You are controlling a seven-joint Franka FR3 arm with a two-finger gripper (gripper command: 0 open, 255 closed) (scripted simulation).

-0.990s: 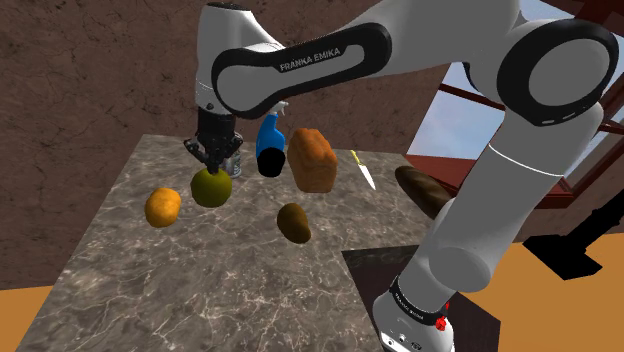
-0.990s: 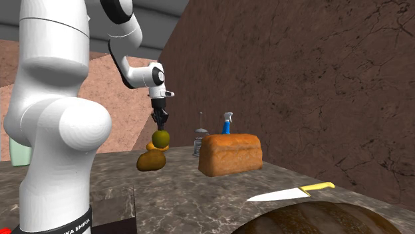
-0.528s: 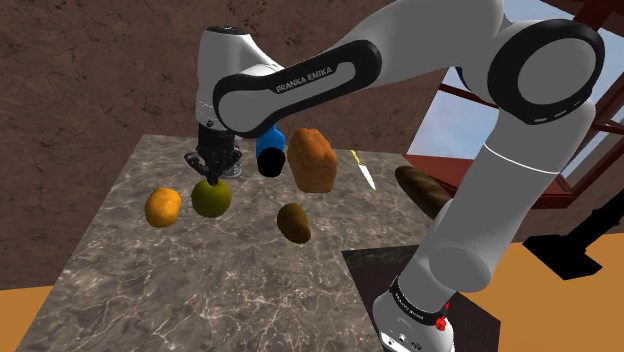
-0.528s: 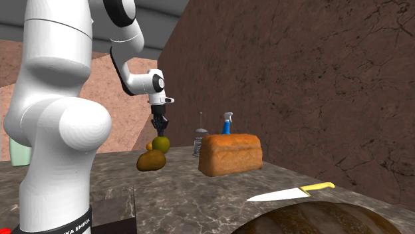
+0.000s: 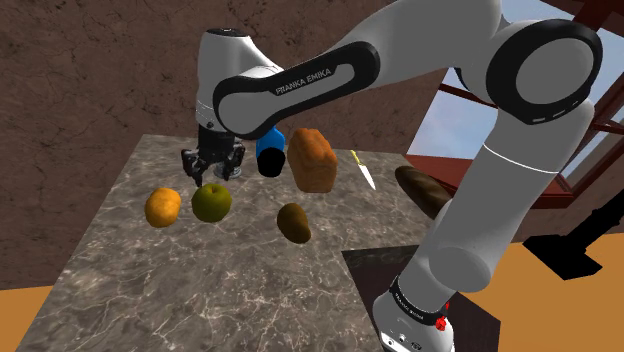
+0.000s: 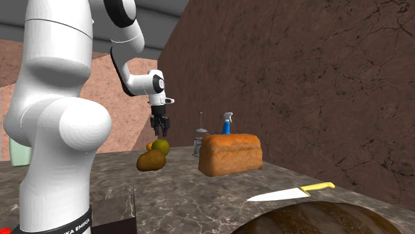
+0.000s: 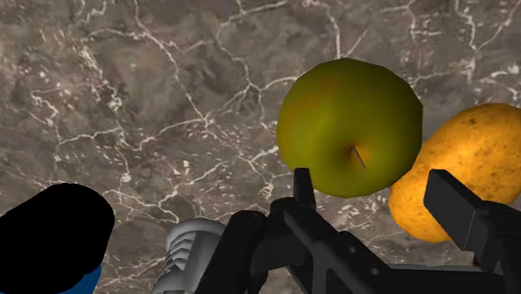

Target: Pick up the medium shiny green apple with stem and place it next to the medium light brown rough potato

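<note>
Gripper (image 5: pixel 211 171): fingers spread wide, nothing btwn them, holding nothing. Hangs just above the apple (image 5: pixel 211 202), not touching it.

Apple: green-yellow, stem up. Appears to sit on the marble table (image 5: pixel 150 290), free of the fingers. Wrist view shows it just beyond the fingertips, stem visible.

Position: apple lies btwn the light brown potato and the darker brown item. Just beside the potato, maybe touching, can't tell. A strip of bare table separates it from the darker item.

Bread loaf (image 5: pixel 312 158), blue spray bottle (image 5: pixel 269 152) and knife (image 5: pixel 362 170) stand further back, not involved.

Progress, my read: pick and carry look done, apple down and let go. The apple sits nearer the potato than the darker item, so "next to" is met. Left: pull the arm up and clear.
</note>
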